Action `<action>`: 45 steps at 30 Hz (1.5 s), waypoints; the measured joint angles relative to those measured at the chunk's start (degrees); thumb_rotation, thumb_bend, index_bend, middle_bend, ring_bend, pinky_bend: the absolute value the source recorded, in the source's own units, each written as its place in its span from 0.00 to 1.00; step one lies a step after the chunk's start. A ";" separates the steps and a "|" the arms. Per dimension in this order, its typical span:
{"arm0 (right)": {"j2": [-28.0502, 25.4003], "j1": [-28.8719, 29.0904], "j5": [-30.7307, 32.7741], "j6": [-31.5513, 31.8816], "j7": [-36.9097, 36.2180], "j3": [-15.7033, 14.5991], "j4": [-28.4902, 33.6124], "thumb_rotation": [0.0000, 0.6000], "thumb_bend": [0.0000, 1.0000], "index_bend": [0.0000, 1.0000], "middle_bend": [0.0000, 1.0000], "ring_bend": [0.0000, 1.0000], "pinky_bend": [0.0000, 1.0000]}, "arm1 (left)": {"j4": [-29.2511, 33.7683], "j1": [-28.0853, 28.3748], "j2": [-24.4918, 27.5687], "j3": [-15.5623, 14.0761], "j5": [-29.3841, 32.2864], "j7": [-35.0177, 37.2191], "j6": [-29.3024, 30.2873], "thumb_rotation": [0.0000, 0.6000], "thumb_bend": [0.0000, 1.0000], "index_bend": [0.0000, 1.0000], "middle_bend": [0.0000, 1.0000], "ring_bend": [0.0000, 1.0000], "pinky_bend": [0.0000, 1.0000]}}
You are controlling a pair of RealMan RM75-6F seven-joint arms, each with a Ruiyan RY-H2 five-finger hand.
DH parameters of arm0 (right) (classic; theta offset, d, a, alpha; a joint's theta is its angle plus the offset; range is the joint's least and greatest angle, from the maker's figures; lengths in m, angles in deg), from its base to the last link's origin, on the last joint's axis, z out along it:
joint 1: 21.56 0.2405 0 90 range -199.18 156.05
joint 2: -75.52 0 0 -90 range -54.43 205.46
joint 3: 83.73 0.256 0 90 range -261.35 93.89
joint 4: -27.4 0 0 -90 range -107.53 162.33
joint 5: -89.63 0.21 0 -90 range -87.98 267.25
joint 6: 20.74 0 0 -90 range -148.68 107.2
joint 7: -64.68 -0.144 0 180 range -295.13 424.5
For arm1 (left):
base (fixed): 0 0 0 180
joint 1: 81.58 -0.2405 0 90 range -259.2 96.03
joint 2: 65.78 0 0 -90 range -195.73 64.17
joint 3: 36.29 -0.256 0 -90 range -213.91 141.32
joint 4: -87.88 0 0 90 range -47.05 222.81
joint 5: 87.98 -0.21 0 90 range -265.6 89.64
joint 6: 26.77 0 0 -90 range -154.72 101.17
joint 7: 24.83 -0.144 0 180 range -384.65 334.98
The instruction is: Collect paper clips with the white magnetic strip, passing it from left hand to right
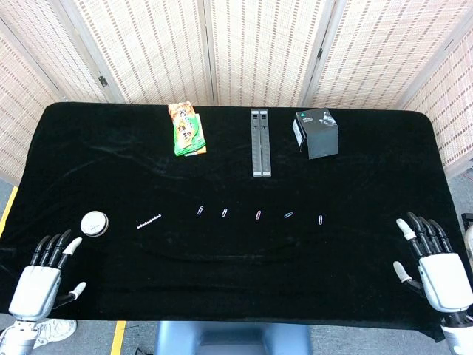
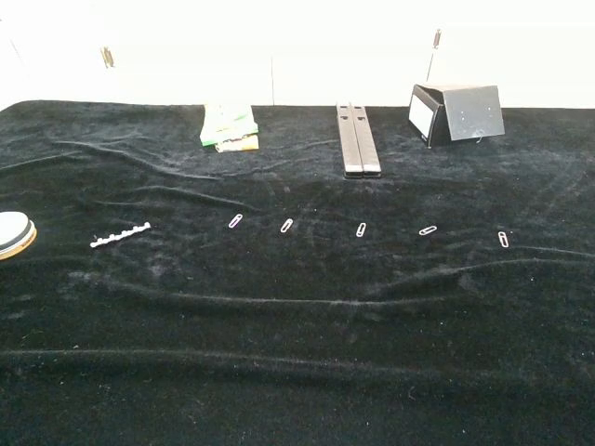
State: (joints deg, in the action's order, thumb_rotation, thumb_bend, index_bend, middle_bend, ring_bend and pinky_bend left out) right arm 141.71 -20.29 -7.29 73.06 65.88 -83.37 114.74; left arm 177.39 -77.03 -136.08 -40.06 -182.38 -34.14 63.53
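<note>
A small white magnetic strip (image 1: 149, 220) (image 2: 120, 234) lies on the black cloth, left of centre. Several paper clips (image 1: 258, 215) (image 2: 361, 229) lie in a row to its right, spaced apart across the middle. My left hand (image 1: 46, 275) rests at the front left corner, fingers apart, holding nothing, well short of the strip. At the front right corner sits my right hand (image 1: 434, 264), likewise with spread fingers and nothing in it. The chest view shows neither hand.
A round white disc (image 1: 94, 222) (image 2: 15, 233) sits left of the strip. At the back stand a green snack packet (image 1: 187, 130) (image 2: 228, 126), two dark long bars (image 1: 259, 142) (image 2: 358, 139) and a dark box (image 1: 316, 133) (image 2: 458, 112). The cloth is wrinkled.
</note>
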 measured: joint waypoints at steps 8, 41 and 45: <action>-0.02 0.55 -0.28 -0.83 0.23 -0.01 0.33 1.00 0.34 0.00 0.00 0.00 0.07 | -0.44 0.01 -0.41 0.31 -0.14 0.28 -0.67 1.00 0.25 0.00 0.00 0.00 0.01; -1.96 0.43 0.91 1.01 -6.35 1.22 -0.11 1.00 0.34 0.00 0.00 0.00 0.07 | -3.78 20.62 -22.44 18.87 30.77 -14.22 -24.27 1.00 0.36 0.44 1.00 1.00 1.00; -2.05 0.39 1.32 1.03 -6.86 1.45 -0.32 1.00 0.34 0.00 0.00 0.00 0.07 | -7.08 22.08 -23.94 19.32 33.32 -14.63 -25.79 1.00 0.36 0.44 1.00 1.00 1.00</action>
State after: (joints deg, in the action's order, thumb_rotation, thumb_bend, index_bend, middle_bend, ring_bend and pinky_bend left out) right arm 139.66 -19.90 -5.97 74.09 59.03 -81.91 114.42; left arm 170.31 -54.95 -160.02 -20.74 -149.06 -48.78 37.75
